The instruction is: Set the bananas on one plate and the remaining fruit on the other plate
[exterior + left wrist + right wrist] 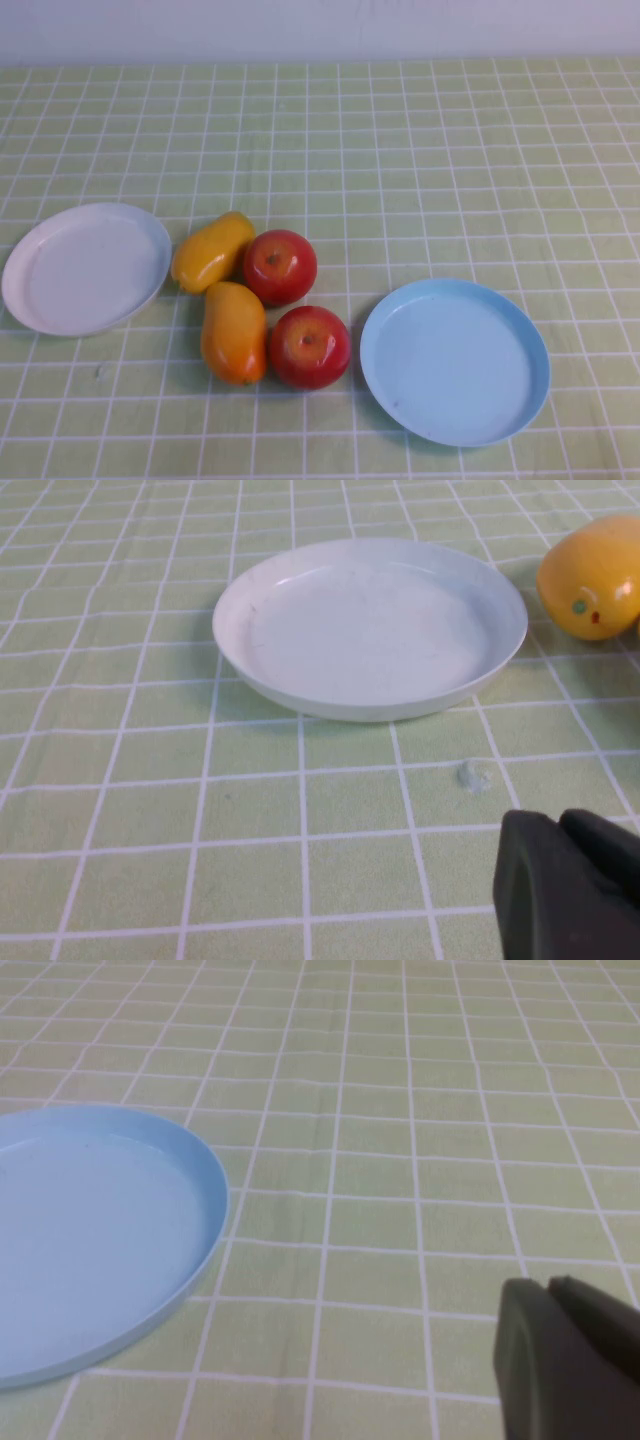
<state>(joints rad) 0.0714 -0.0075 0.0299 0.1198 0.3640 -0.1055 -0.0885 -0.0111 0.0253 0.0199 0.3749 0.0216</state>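
Left gripper [560, 825], fingers pressed together, hovers near the white plate [30, 300]. Right of that plate lie two bananas [222, 290] touching two apples [292, 305], then the blue plate [530, 350]; right gripper [548, 1290] likewise closed beside it.

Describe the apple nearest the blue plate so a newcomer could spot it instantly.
Start at the light blue plate on the table's right side. Just off its left rim sits a round red apple, beside a yellow-orange fruit. The other apple lies farther from the camera and from that plate.
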